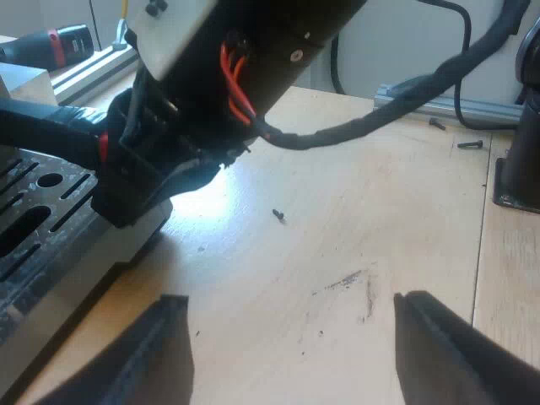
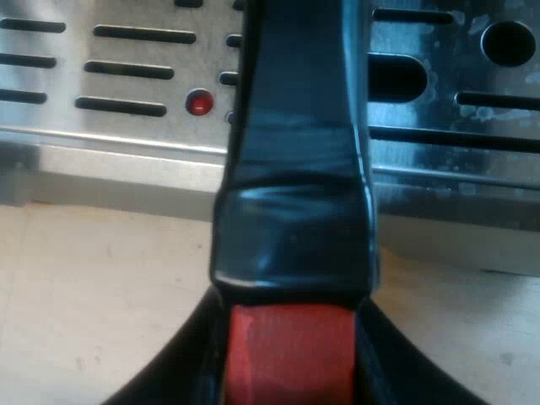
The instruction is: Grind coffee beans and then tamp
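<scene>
Gripping with the right hand (image 2: pixel 291 297) the holder's dark handle (image 2: pixel 295 169), one black finger pressed to each side at the join of black grip and red end (image 2: pixel 291 354). Shut tight on the handle, no gap to see. Taken that far out probably for leverage, and to keep the fingers away from the machine during work at its front. Cannot tell whether the holder is loose or locked in, with its metal end hidden. Reaching down at a slant from above, wrist at an angle to the handle, handle lying out over the machine's slotted metal tray (image 2: pixel 101 84).

Hovering with the left hand (image 1: pixel 291 297) above bare wooden counter (image 1: pixel 354 253), fingers spread wide, holding nothing. Kept apart from the tray, most likely parked so as not to crowd the other arm, and free for the tamping step. Pitched down toward the counter, facing the right arm bent over the tray's edge with the handle in its grasp.

Nearby on the counter, a small dark screw (image 1: pixel 278 215). Farther off, two more beside a metal rail (image 1: pixel 439 105).

Judged early in the task: no grounds to be seen, tamping not yet begun. Next move likely to call for a steady, level carry of the holder.
</scene>
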Robot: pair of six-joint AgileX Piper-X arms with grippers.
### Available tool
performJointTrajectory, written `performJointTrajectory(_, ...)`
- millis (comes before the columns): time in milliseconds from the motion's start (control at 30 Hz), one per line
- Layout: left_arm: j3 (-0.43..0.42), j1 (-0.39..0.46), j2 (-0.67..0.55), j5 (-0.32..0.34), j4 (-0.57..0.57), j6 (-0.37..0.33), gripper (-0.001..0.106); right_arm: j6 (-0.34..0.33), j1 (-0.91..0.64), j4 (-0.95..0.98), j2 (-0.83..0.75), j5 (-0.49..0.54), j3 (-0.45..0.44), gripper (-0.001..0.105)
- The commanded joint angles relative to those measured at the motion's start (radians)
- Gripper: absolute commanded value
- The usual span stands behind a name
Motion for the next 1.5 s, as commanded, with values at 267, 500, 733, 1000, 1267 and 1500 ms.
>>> performJointTrajectory(267, -0.005, -0.004, 0.001, 0.005, -0.019, -0.002, 0.056, -0.027, 0.074, 0.123, -0.073, 0.044, -0.005, 0.000)
performJointTrajectory(500, -0.005, -0.004, 0.001, 0.005, -0.019, -0.002, 0.056, 0.040, 0.119, 0.133, -0.113, 0.068, 0.028, 0.000)
performJointTrajectory(733, -0.005, -0.004, 0.001, 0.005, -0.019, -0.002, 0.056, 0.059, 0.169, 0.154, -0.154, 0.131, 0.063, 0.000)
performJointTrajectory(1000, -0.050, -0.004, 0.001, 0.005, 0.032, -0.038, 0.056, 0.082, 0.229, 0.241, -0.219, 0.174, 0.062, 0.000)
performJointTrajectory(1267, -0.207, -0.004, 0.001, -0.051, 0.197, -0.021, 0.056, -0.027, 0.321, 0.334, -0.297, 0.166, 0.062, 0.000)
performJointTrajectory(1500, -0.320, -0.004, -0.003, -0.100, 0.381, 0.008, 0.056, -0.139, 0.353, 0.284, -0.403, 0.086, 0.152, 0.000)
